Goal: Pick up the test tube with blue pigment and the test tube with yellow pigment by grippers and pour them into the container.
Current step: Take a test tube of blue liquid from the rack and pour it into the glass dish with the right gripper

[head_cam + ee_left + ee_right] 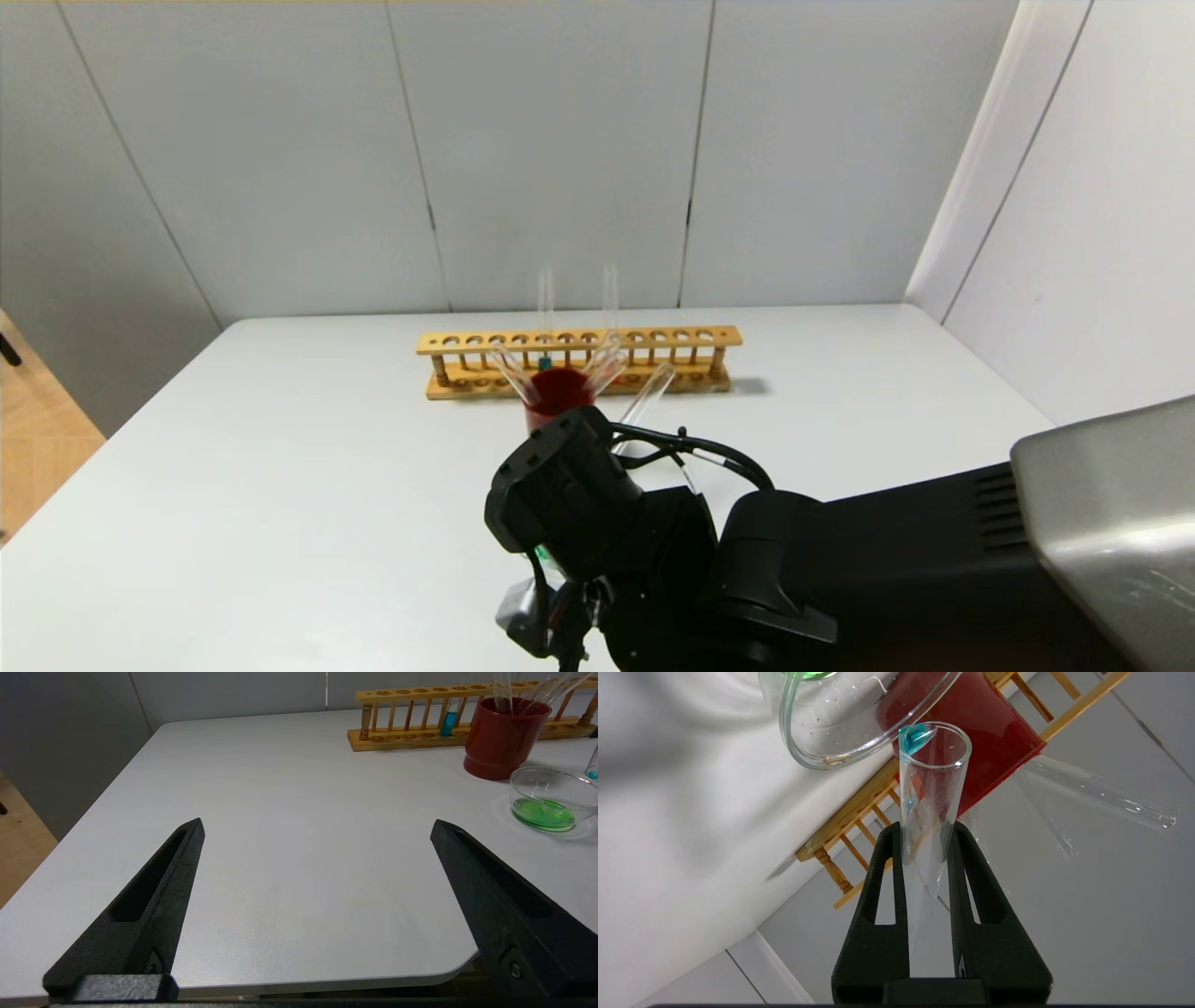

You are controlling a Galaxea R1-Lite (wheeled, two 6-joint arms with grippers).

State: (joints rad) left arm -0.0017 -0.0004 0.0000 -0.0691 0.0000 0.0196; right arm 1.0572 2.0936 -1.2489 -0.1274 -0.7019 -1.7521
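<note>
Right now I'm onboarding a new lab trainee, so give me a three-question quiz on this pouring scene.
1. True or false: the right end effector is shut on the test tube with blue pigment.
2. What colour is the liquid in the container? A) red B) green C) clear
3. Fill in: the left end effector hangs open over the bare ____.

Key: 1 true; 2 B; 3 table.
</note>
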